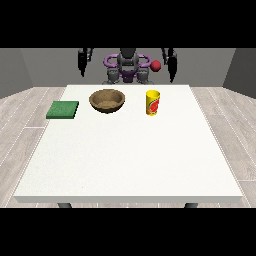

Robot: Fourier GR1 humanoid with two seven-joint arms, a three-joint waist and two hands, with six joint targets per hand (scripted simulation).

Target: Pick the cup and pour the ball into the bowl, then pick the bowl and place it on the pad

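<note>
1. Nearest you is the white table (130, 160); its whole near half carries nothing you need to handle.

2. Further back you reach the yellow cup (153, 102). It stands upright, with a red mark on its side. It sits below and nearer to you than the hand at the view's right (172, 64), a little toward the table's middle from that hand, and well apart from it.

3. Level with the cup, toward the view's left, you see the brown bowl (107, 100), upright with its mouth up. It lies below and nearer than the hand at the view's left (83, 60), slightly toward the middle from it. Cup and bowl stand apart; they do not touch.

4. Further left again, the green pad (63, 110) lies flat at the table's left edge. It is below the view's-left hand, out to the side away from the middle, and close beside the bowl without touching it.

5. Beyond the table's far edge, the red ball (156, 65) shows in the air, just beside the view's-right hand on its inner side, at about hand height. You cannot tell whether it touches that hand. It is above and behind the cup, not inside it.

6. Farthest back, both hands hang raised at either side of the robot's torso (128, 67), clear of the table. Their fingers point downward and look relaxed; neither hand is curled round anything.
</note>
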